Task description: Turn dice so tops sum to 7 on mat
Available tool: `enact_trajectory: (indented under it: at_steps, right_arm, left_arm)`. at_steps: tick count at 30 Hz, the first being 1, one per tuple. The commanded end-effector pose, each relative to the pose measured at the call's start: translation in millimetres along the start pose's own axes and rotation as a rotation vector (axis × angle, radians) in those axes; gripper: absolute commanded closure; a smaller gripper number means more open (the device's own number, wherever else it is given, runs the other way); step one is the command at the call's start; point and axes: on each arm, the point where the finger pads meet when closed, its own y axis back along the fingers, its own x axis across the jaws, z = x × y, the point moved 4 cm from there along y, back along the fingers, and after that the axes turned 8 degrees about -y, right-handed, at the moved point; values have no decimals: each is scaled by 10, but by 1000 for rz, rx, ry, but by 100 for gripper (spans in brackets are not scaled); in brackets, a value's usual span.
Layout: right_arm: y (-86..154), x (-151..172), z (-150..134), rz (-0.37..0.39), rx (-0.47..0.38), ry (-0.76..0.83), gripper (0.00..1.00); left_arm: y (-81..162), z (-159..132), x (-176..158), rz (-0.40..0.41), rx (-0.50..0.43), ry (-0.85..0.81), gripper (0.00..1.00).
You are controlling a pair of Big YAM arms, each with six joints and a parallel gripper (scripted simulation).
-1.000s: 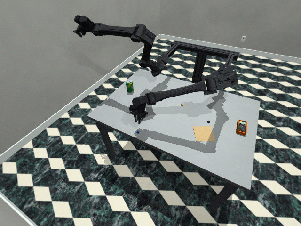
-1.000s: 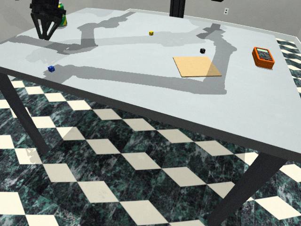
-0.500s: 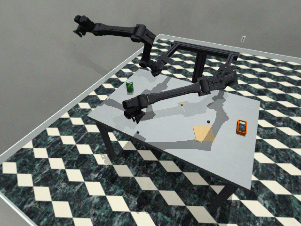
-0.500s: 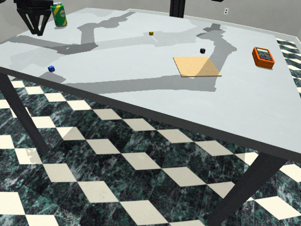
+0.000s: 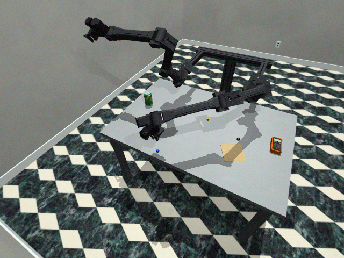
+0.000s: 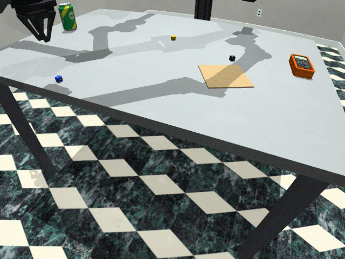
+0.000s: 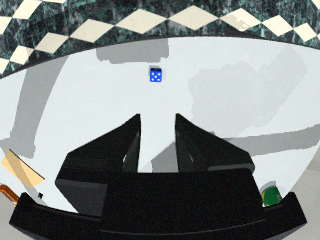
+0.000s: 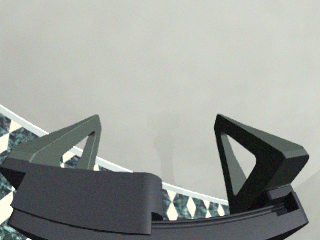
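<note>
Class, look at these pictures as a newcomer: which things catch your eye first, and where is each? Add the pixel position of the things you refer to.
The bright orange multimeter (image 5: 276, 145) (image 6: 301, 66) stands out near one table end. Toward the opposite end stands a green can (image 5: 148, 98) (image 6: 67, 17). Between them, a tan mat (image 5: 233, 152) (image 6: 225, 76) lies beside a tiny black die (image 5: 238, 138) (image 6: 232, 58).
</note>
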Motion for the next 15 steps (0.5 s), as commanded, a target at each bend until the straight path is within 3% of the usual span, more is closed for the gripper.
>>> enact_trajectory:
  at_steps: [1, 6, 7, 15]
  right_arm:
    - [32, 13, 393, -2, -63, 0, 0]
    - [32, 13, 393, -2, -63, 0, 0]
    - [32, 13, 393, -2, -63, 0, 0]
    - [32, 13, 393, -2, -63, 0, 0]
  left_arm:
    - [-83, 116, 135, 8, 28, 61, 70]
    - [-82, 114, 140, 9, 31, 61, 70]
    - [-82, 115, 140, 9, 31, 61, 0]
    - [-82, 115, 140, 9, 31, 61, 0]
